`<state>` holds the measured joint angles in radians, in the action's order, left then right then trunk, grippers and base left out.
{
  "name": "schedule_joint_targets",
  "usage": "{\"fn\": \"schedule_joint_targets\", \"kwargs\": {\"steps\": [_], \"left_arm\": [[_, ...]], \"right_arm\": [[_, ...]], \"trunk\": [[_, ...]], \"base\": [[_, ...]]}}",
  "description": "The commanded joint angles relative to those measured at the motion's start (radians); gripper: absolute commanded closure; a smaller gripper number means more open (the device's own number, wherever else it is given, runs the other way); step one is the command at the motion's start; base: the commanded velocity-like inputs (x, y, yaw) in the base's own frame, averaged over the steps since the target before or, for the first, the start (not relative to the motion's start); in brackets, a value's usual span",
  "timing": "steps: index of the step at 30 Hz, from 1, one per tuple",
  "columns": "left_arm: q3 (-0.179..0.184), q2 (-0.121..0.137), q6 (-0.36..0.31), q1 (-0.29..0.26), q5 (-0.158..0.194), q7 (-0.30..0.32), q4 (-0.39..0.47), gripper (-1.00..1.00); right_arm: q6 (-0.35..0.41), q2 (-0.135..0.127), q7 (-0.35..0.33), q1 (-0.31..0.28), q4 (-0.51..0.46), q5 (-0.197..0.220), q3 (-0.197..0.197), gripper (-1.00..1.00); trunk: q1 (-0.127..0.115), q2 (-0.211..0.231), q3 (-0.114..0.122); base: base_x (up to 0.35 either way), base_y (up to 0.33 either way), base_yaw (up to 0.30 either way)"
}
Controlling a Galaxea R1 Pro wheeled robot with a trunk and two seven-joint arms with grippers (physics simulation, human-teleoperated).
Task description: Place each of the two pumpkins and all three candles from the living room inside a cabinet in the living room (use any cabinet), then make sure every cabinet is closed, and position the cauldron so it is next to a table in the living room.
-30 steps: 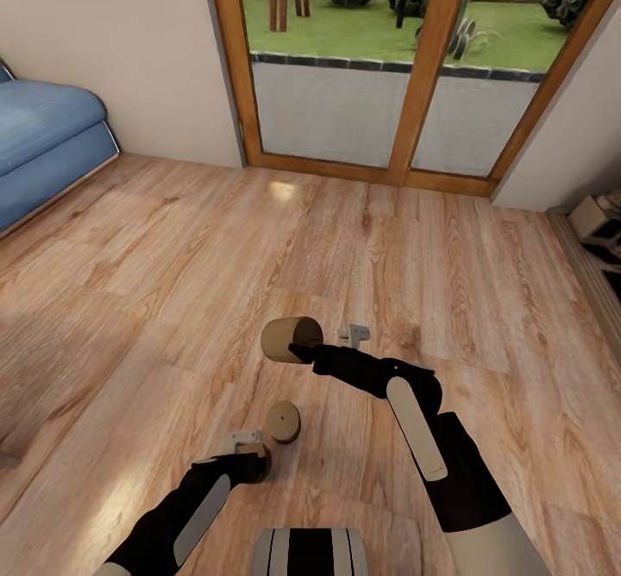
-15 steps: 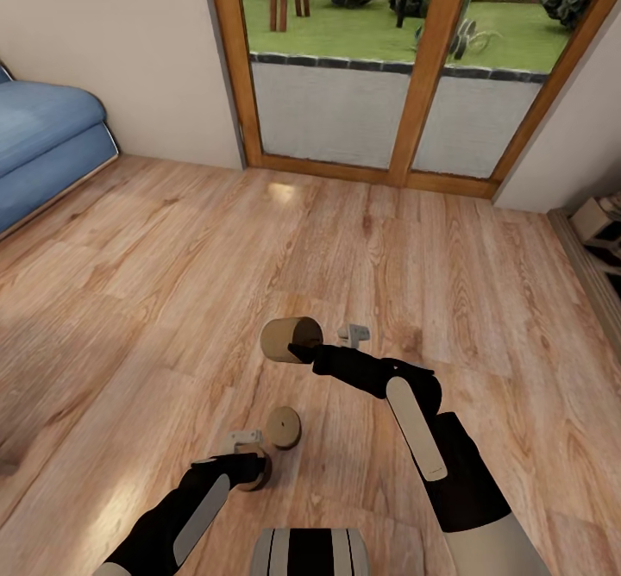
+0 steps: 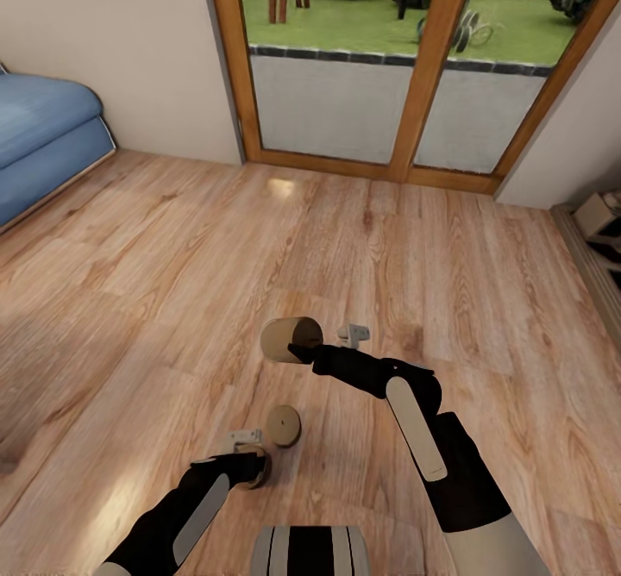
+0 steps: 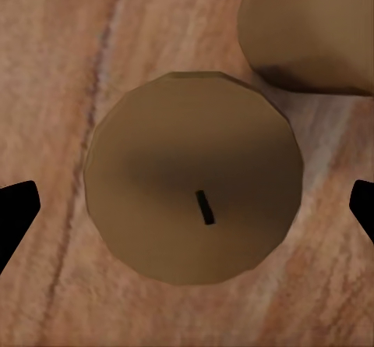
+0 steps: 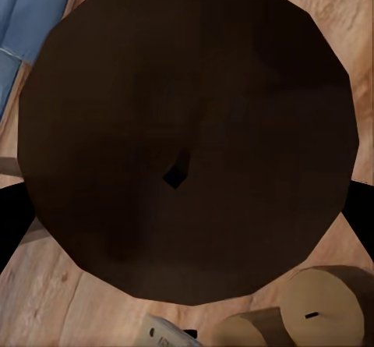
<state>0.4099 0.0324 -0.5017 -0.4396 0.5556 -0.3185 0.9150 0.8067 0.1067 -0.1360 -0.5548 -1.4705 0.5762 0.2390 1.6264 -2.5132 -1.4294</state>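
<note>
Over the light-brown wooden plank floor point(image 3: 172, 266), the right gripper point(image 3: 297, 350) is clamped on a short tan cylindrical candle point(image 3: 291, 339), held on its side above the boards; in the right wrist view its wick end point(image 5: 187, 136) looks very dark and sits between the black fingertips point(image 5: 12, 222). Nearer the robot than this held candle, a second stubby tan candle point(image 3: 283, 426) stands upright on the floor. Just beside that one, the left gripper point(image 3: 250, 464) is down around a third tan candle point(image 3: 256, 464); in the left wrist view this candle point(image 4: 193, 177) lies between the fingertips point(image 4: 15, 210), which appear to stand apart from its sides. A blue sofa point(image 3: 43, 140) sits far to the left of the held candle, and wood-framed glass doors point(image 3: 388, 67) stand beyond it.
</note>
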Motion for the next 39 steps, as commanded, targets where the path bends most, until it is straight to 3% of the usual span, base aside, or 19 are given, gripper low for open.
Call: {"fn": "schedule_joint_targets", "kwargs": {"steps": [1,8,15,24,33,36,39], "left_arm": [[0.004,0.001,-0.002,-0.001,0.01,-0.01,0.002,-1.0],[0.005,0.001,0.034,-0.001,0.01,-0.01,0.001,-1.0],[0.011,0.001,0.05,-0.001,0.01,-0.01,-0.001,-1.0],[0.012,0.001,0.052,-0.001,0.01,-0.01,-0.003,-1.0],[0.011,0.001,0.092,-0.001,0.009,-0.01,0.002,-1.0],[0.011,0.002,0.093,-0.001,0.009,-0.01,0.002,-1.0],[0.011,0.003,0.094,-0.001,0.009,-0.01,0.002,-1.0]], "right_arm": [[0.005,0.001,-0.006,-0.001,-0.001,-0.003,-0.001,1.0],[0.005,0.0,-0.007,-0.001,-0.006,-0.003,-0.001,1.0],[0.005,0.0,-0.006,-0.001,-0.004,-0.003,-0.001,1.0],[0.003,0.0,-0.005,-0.001,-0.005,-0.003,-0.001,1.0],[0.004,-0.001,-0.012,-0.001,-0.014,0.0,0.0,1.0],[0.005,-0.001,-0.053,-0.001,-0.018,0.007,0.004,1.0],[0.005,-0.001,-0.188,-0.001,-0.018,0.006,0.017,1.0]], "trunk": [[0.0,-0.001,-0.005],[0.003,-0.002,-0.032],[0.003,-0.002,-0.032],[0.007,-0.004,-0.067],[0.007,-0.004,-0.067],[0.007,-0.004,-0.067],[0.007,-0.004,-0.067]], "base": [[0.0,0.0,0.0],[0.0,0.0,0.0],[0.0,0.0,0.0],[0.0,0.0,0.0],[0.0,0.0,0.0],[0.0,0.0,0.0],[0.0,0.0,0.0]]}}
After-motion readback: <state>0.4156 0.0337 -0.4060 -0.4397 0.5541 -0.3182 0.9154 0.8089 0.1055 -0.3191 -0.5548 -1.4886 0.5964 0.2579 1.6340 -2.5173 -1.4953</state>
